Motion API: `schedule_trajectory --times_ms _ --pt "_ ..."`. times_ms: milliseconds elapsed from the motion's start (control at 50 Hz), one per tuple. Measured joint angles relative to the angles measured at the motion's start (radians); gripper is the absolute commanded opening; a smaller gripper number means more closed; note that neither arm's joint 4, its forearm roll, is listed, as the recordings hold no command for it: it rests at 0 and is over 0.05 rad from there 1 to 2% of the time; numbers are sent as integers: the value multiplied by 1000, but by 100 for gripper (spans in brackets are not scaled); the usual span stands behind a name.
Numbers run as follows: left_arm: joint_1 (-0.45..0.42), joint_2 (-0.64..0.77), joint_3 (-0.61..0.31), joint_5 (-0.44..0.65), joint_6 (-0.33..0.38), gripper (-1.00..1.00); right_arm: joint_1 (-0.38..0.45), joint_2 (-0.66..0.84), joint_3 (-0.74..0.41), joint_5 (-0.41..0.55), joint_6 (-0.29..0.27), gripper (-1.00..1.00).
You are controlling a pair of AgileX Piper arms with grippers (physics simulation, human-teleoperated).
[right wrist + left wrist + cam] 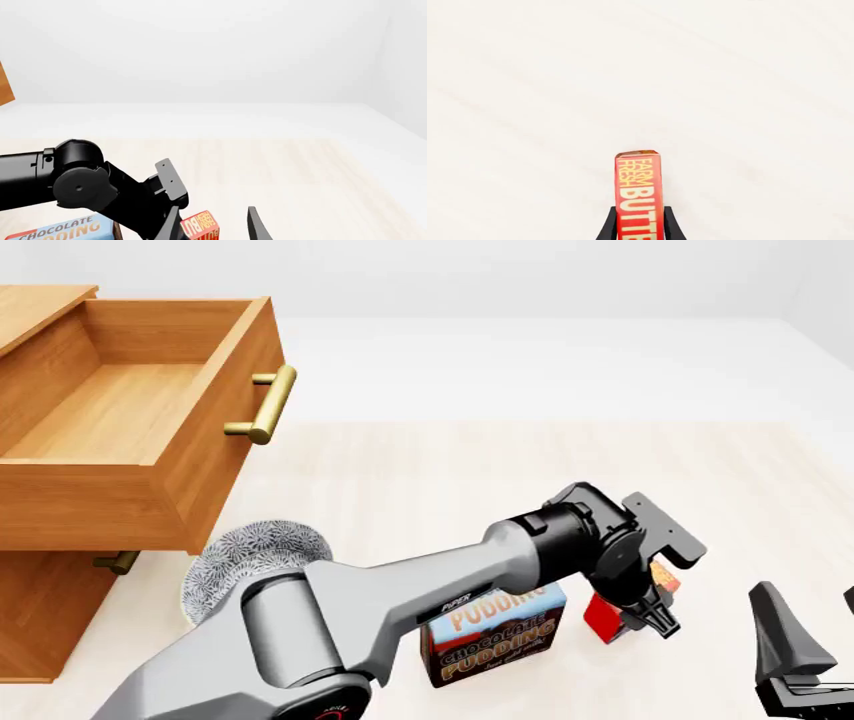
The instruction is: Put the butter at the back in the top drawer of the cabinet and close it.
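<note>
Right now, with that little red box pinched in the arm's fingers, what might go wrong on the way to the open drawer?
Three risks, as guesses:
1. The left gripper's black fingers hold only the small red butter box by its lower end, so it could slip or tilt.
2. The blue-and-brown pudding box stands beside it and might be knocked over.
3. The box could catch the open light-brown wooden top drawer's front wall.

The cabinet [54, 625] and its top drawer [127, 415] look like light-brown wood with a smooth, matt grain; the handle [271, 403] is shiny brass-coloured metal. The butter [638, 195] looks like printed cardboard with a slight gloss, as does the pudding box [501, 640]. The left arm [427, 585] shows smooth grey casing and matt black joints. The table [441, 480] is pale and smooth.
</note>
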Motion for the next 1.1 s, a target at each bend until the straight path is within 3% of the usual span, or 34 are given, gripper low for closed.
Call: schedule_trajectory --times_ms 640,1100 --pt "-2 -30 35 -9 -6 -100 0 0 0 0 0 100" --pt "7 -132 75 -14 23 -100 0 0 0 0 0 100"
